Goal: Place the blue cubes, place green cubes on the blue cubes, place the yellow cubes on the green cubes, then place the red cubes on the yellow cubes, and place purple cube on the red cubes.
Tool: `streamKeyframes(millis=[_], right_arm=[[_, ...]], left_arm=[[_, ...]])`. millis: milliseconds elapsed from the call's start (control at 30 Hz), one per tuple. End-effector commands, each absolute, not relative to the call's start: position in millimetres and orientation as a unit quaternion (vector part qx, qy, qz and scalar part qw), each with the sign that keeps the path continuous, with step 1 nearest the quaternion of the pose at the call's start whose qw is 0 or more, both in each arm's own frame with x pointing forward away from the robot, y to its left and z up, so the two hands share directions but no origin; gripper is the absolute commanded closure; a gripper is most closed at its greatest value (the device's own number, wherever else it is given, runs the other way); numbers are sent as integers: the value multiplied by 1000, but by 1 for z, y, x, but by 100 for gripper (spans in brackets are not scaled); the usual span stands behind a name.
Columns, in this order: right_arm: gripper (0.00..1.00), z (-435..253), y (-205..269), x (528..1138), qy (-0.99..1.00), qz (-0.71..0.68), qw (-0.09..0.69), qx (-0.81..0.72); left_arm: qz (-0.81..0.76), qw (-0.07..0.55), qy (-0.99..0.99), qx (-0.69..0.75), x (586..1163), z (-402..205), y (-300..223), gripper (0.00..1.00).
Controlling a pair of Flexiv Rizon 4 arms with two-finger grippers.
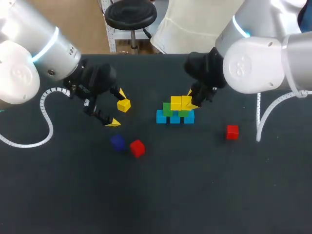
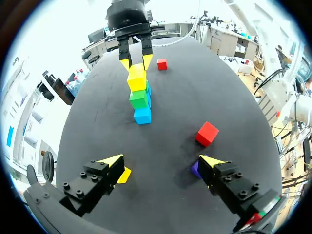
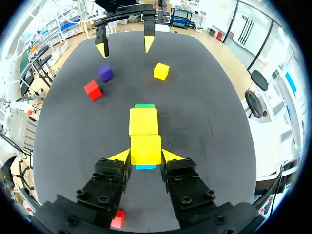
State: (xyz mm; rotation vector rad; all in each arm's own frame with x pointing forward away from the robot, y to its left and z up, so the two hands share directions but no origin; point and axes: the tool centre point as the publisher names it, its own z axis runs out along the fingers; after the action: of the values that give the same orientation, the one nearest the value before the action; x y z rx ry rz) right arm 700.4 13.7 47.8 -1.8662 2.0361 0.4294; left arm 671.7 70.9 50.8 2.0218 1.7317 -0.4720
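— Where does your stack stand?
— Mid-counter, on the matte black counter [image 1: 229,195]. There is a row of blue cubes [image 1: 161,117] at the base, green cubes [image 1: 168,108] on those, and two yellow ones on top. All are plain, flat-faced blocks with crisp edges.
— And your right hand [image 3: 145,157]?
— Its black, bolt-studded fingers end in yellow wedge tips. Both tips are at the sides of the nearer yellow cube [image 3: 145,147] on the top tier, opening to let it go. The second yellow cube [image 3: 143,122] sits flush just ahead of it.
— Your left hand [image 2: 161,165]?
— Spread wide, holding nothing. It hangs at the stack's 9 o'clock, with a loose yellow cube [image 1: 124,105] just beside one finger.
— What else lies loose?
— A purple cube [image 1: 117,142] and a red cube [image 1: 137,147] lie close together at the stack's 8 o'clock. Another red cube [image 1: 232,131] lies at its 4 o'clock, well apart.
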Motion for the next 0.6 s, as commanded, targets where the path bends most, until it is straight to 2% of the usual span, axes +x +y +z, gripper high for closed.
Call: streamKeyframes(millis=[33,267,300,367,400,600], right_arm=[[60,48,14,702,717,152,172,-658],[53,48,14,702,717,152,172,-659],[47,49,14,702,717,152,172,-659],[12,49,14,702,716,154,173,-658],[0,49,14,702,716,153,172,-659],[0,58,8,700,714,177,180,-652]], left_arm=[[-171,219,624,731,672,50,72,0],[-171,219,624,731,672,50,72,0],[-171,219,624,731,672,50,72,0],[-171,219,624,731,672,50,72,0],[-171,219,624,731,672,50,72,0],[-171,219,624,731,672,50,72,0]])
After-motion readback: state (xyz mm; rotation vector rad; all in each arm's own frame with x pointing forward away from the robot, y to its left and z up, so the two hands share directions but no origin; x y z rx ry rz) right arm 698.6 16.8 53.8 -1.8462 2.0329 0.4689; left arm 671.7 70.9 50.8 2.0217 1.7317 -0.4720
